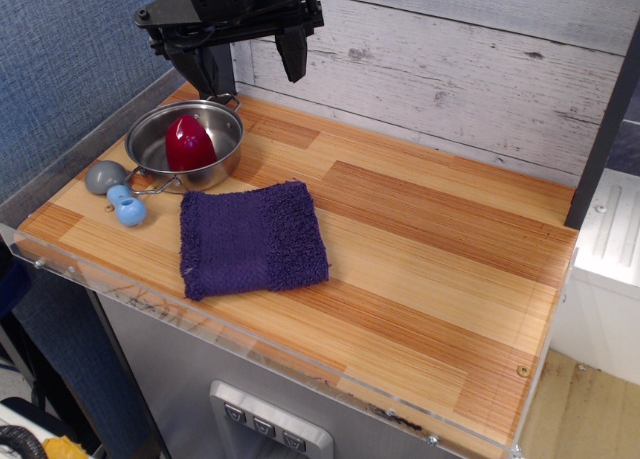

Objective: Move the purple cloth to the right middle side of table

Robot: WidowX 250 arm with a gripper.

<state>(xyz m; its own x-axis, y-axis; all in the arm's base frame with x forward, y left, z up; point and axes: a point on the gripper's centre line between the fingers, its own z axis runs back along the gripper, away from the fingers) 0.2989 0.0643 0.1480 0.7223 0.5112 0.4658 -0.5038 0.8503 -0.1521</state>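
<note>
The purple cloth point(251, 239) lies flat on the wooden table point(430, 269), left of centre and near the front edge. It is roughly square, with a fuzzy band on its right side. My black gripper point(252, 67) hangs at the top left, above the table's back left corner and above the steel pot. Its two fingers point(291, 54) stand apart, open and empty. It is well above and behind the cloth, not touching it.
A steel pot point(186, 144) holding a dark red rounded object point(188, 143) stands at the back left. A grey and blue toy point(118, 192) lies left of the cloth. A whitewashed plank wall point(450, 69) runs behind. A clear plastic rim point(250, 354) edges the table front.
</note>
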